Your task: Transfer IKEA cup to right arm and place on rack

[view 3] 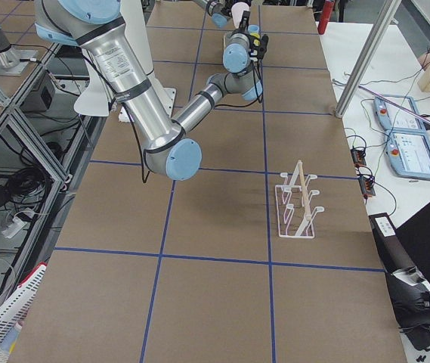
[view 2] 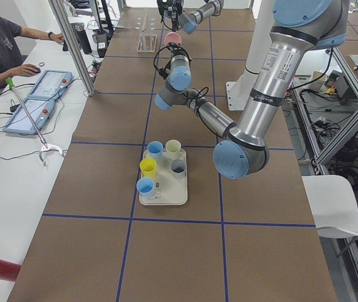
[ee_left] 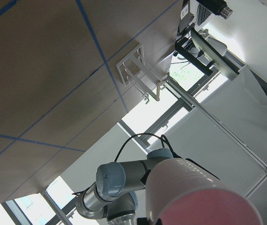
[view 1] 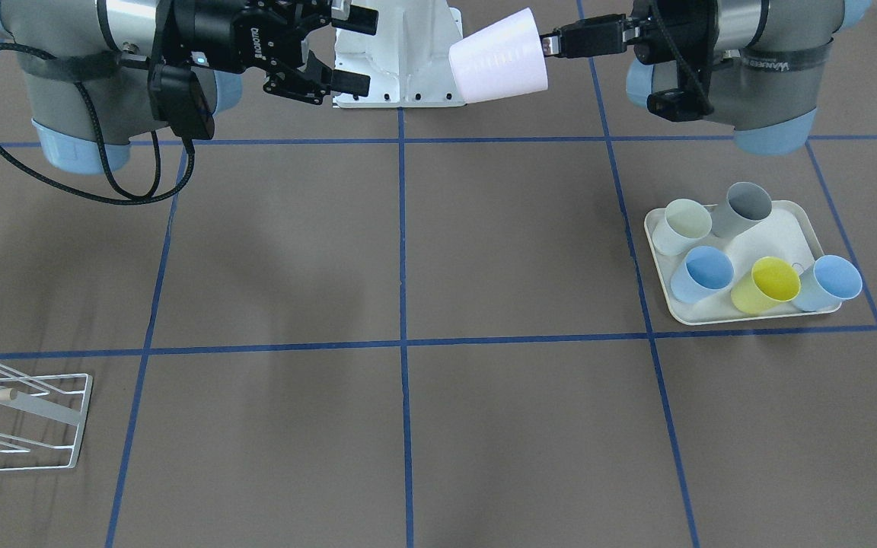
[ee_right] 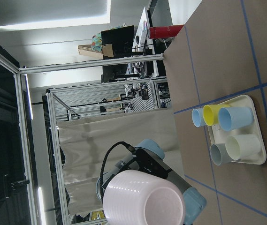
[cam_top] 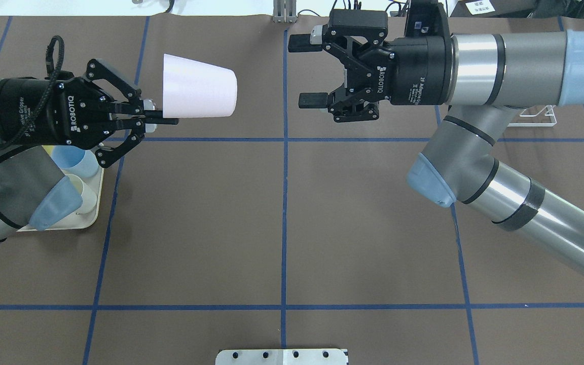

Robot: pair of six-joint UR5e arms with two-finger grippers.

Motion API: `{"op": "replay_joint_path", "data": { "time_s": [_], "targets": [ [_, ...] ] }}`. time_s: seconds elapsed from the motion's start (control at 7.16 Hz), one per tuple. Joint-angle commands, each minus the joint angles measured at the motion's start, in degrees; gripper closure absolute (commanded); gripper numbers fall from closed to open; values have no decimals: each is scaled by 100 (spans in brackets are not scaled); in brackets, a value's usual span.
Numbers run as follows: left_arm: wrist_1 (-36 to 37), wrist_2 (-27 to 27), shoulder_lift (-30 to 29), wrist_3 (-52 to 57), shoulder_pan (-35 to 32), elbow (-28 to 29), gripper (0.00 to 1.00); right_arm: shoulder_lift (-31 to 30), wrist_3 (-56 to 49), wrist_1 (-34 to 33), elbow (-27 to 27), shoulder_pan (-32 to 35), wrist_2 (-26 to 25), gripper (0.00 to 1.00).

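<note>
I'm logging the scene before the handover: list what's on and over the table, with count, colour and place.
Held cup: one, pale pink, in the air on its side between the two arms.
Tray: one, cream, on the table at the robot's left.
Tray cups: five, two blue, yellow, pale green, grey, all in the tray.
Rack: one, white wire with a wooden rod, at the robot's right, no cup on it.
Table: one, brown with blue tape lines.
Left gripper: black, fingers shut on the held cup's rim.
Right gripper: black, fingers open, facing the cup's base, apart from it.
</note>
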Motion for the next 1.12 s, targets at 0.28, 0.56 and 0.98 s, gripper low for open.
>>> {"op": "replay_joint_path", "data": {
  "time_s": [0.28,0.56,0.98],
  "targets": [
    [-491,508,-89,-734,251,-273,100,109,2,566,-17,-261,-341,4],
    [-500,694,-124,-735,339,-300,100,145,2,865,-25,-437,-797,4],
    [-491,791,-142,-726,348,-308,100,294,-24,893,-34,-543,-869,5]
  ]
}}
